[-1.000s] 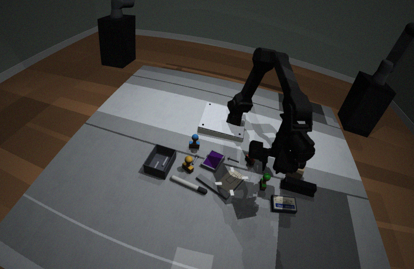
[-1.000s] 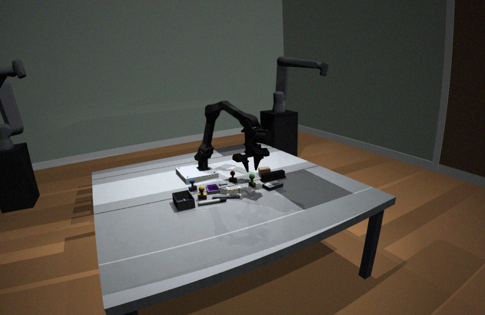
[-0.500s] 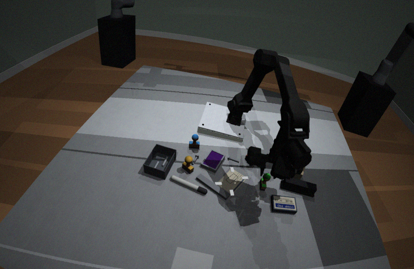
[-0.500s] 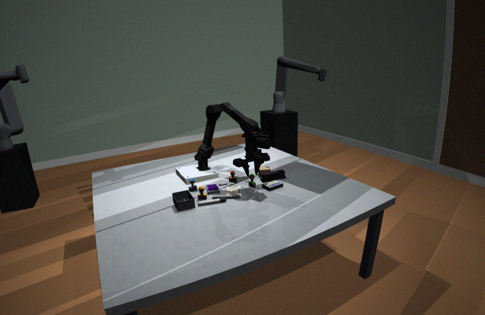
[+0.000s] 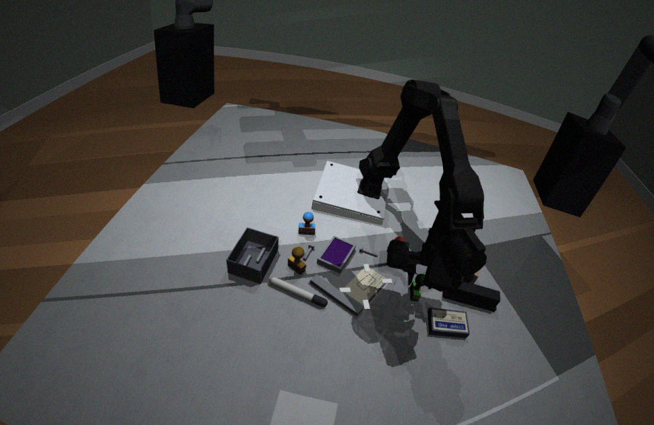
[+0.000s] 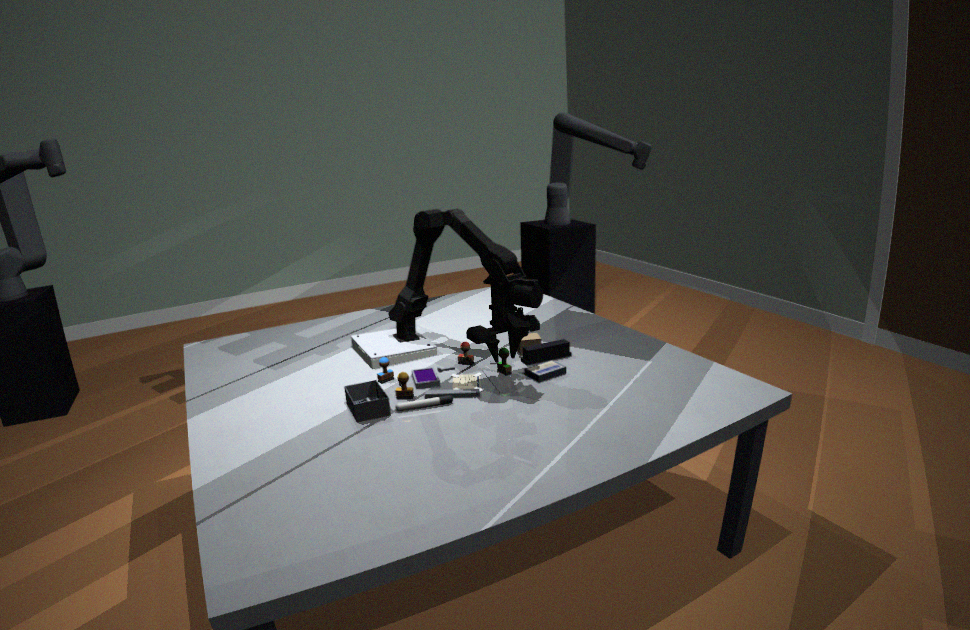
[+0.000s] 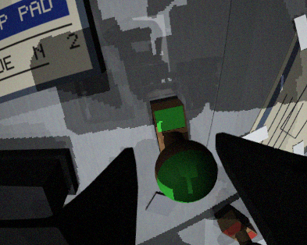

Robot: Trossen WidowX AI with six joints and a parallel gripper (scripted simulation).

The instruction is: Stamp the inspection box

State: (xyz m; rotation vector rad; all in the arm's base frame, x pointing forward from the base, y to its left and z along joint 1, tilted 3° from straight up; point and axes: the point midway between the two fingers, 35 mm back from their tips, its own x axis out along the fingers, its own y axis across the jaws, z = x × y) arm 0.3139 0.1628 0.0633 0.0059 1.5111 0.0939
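Observation:
My gripper point(image 6: 504, 358) point(image 7: 175, 147) is open, pointing down, with its fingers on either side of the green-knobbed stamp point(image 5: 416, 292) point(image 6: 504, 366) point(image 7: 186, 172), which stands upright on the bench. The knob shows between the fingertips with gaps on both sides. Stamps with blue point(image 5: 307, 223) point(image 6: 384, 367), yellow point(image 5: 297, 258) point(image 6: 403, 386) and red point(image 5: 399, 239) point(image 6: 465, 352) point(image 7: 232, 228) knobs also stand there. No stamp's wording is readable. The purple ink pad point(image 5: 336, 252) point(image 6: 425, 376) lies open. The taped card point(image 5: 371, 276) point(image 6: 465, 381) point(image 7: 300, 87) shows an outlined box without a visible print.
A closed BLUE stamp pad case point(image 5: 448, 325) point(image 6: 545, 370) point(image 7: 13, 79) and a black block point(image 5: 471, 295) point(image 6: 547, 350) point(image 7: 25, 165) lie to one side of the green stamp. A grey bar point(image 5: 336, 294), a marker point(image 5: 295, 291) and a dark open tray point(image 5: 245, 269) point(image 6: 366, 405) lie beyond the card.

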